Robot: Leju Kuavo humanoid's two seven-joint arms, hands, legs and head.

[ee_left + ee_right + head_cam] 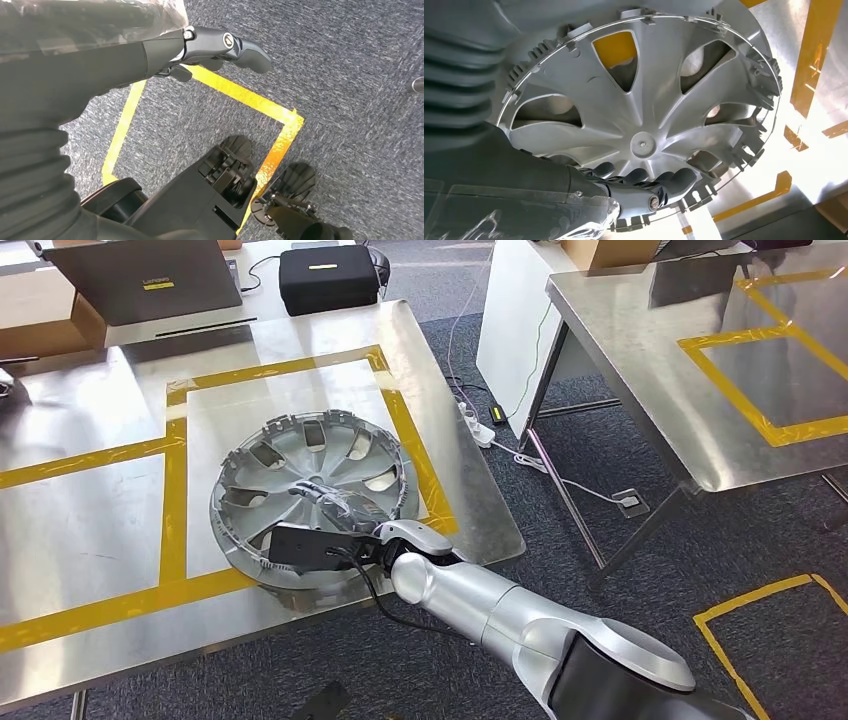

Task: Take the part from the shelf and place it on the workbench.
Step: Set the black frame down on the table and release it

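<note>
The part is a silver wheel cover (300, 455) lying hollow side up on the steel workbench (90, 530), inside a square of yellow tape near the table's front right corner. Its near rim overlaps the front tape line. My right hand (345, 512) reaches in from the lower right and is open at the cover near its hub. In the right wrist view its dark fingers (644, 182) lie across the spokes of the wheel cover (644, 100) just below the hub; the thumb is hidden. My left hand (215, 47) hangs over the carpet with nothing in it.
A laptop (140, 280), a black case (325, 278) and a cardboard box (45, 325) stand at the back of the workbench. A second steel table (640, 350) with yellow tape stands to the right. A power strip (480, 425) and cables lie on the floor between the tables.
</note>
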